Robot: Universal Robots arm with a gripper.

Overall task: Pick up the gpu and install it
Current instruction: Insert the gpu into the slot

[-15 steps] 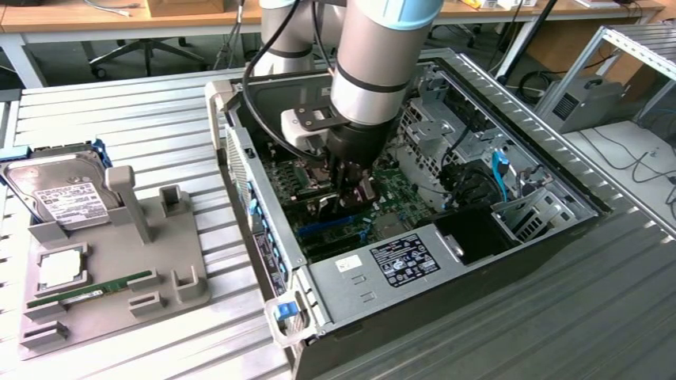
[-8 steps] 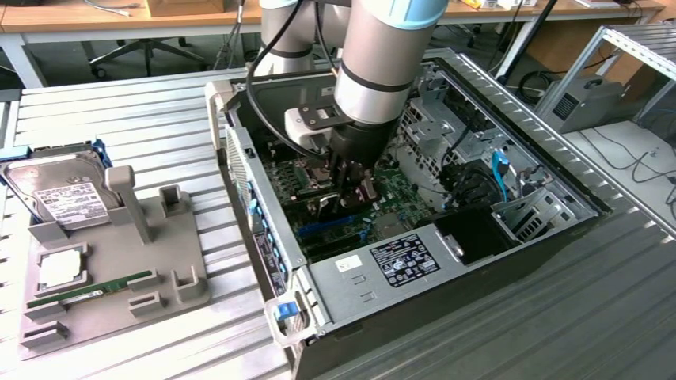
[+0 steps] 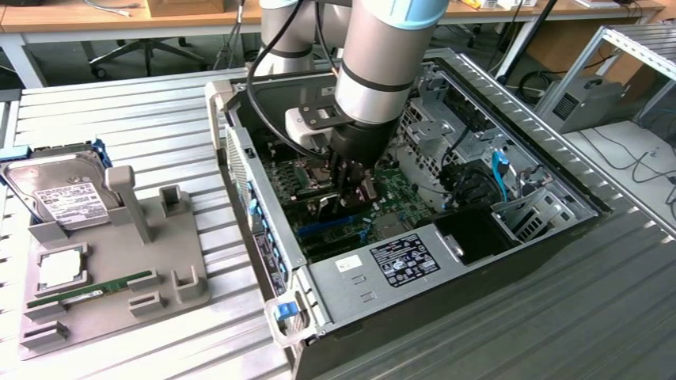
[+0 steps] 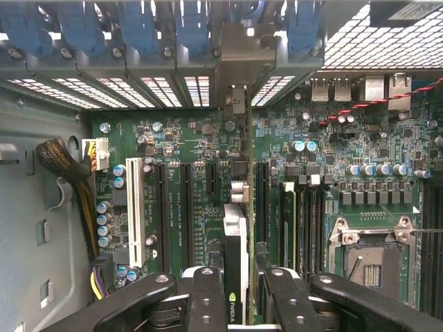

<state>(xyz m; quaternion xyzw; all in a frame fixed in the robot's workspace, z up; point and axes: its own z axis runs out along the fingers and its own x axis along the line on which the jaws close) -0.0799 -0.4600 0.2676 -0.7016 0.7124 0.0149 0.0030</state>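
The pincer (image 4: 241,277) is gripping the gpu (image 4: 234,232) by its two flat faces, narrowed onto the thin card, so that the card is hanging edge-down inside the open computer case (image 3: 465,261), over the motherboard (image 4: 187,138). Held this way, its lower edge is facing the long expansion slots and its metal bracket (image 4: 239,104) is pointing at the rear openings under the blue clips (image 4: 138,28) — likely lining it up for seating. Whether the edge is touching a slot, I cannot tell. The hard drive (image 3: 63,198) and RAM stick (image 3: 90,290) are lying in the grey holder (image 3: 158,261) on the table (image 3: 158,119), well apart.
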